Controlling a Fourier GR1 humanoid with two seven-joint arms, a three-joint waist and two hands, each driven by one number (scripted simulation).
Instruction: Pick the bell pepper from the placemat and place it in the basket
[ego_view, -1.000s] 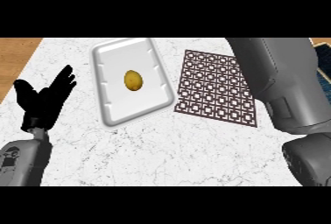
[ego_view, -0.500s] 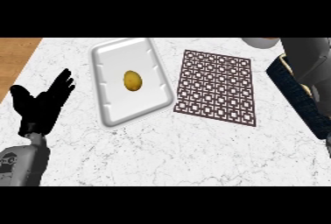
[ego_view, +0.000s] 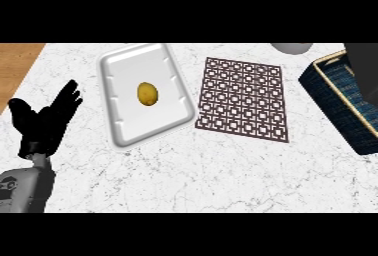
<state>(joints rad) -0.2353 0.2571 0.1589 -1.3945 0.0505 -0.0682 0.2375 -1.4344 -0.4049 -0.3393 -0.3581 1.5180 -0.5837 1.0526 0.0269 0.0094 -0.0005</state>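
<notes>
The brown lattice placemat (ego_view: 244, 98) lies flat in the middle of the counter with nothing on it. No bell pepper shows anywhere. A dark blue woven basket (ego_view: 336, 102) with a tan rim stands at the right edge, cut off by the frame. Over its far part hangs a dark grey shape (ego_view: 362, 70), seemingly part of my right arm; it hides part of the basket's inside, and the right hand itself does not show. My left hand (ego_view: 46, 120) rests open at the left edge, fingers up, well away from the placemat.
A white tray (ego_view: 122, 125) sits left of the placemat with a small yellow-brown oval item (ego_view: 148, 93) on it. A grey rounded object (ego_view: 291, 47) pokes in at the top edge. A wooden floor shows past the counter edge (ego_view: 18, 65) at the top left.
My right arm has swung off to the right and up, uncovering the basket at the right edge. The left hand has drifted slightly down and left, still open.
</notes>
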